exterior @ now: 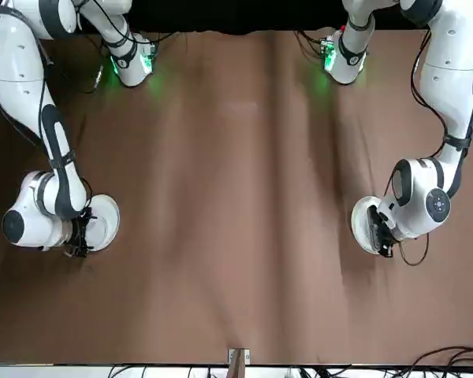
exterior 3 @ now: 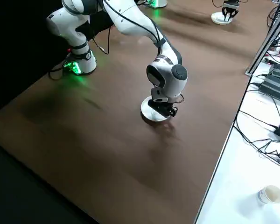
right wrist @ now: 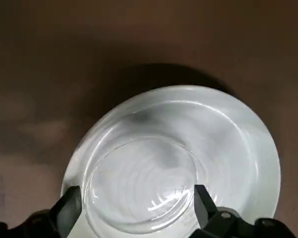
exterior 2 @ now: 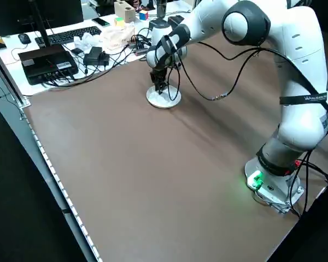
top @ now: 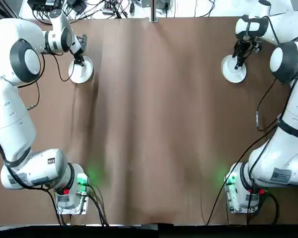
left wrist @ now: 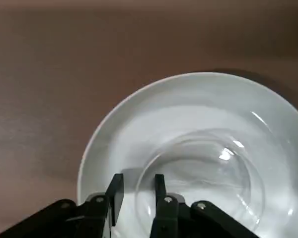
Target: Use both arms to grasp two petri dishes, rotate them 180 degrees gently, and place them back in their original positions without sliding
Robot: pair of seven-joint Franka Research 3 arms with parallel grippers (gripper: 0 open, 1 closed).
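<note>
We see the brown tabletop (top: 154, 124) spreading beneath both pairs of fingers, and over it the left arm (top: 12, 106) and right arm (top: 293, 109) reach to its far part, well apart from each other. Below the fingers of each arm we find a round white plate, the left plate (top: 84, 73) and the right plate (top: 233, 72), both much wider than what they bear. On each sits a clear round petri dish. At the right gripper (right wrist: 138, 191), the fingers are spread wide and the right petri dish (right wrist: 141, 183) lies largely between them; we cannot tell whether either finger touches it. At the left gripper (left wrist: 139, 179), the fingers stand apart with a narrower gap; the left petri dish (left wrist: 203, 178) lies mostly beside that gap, its rim reaching between the fingertips, and contact there we cannot make out.
</note>
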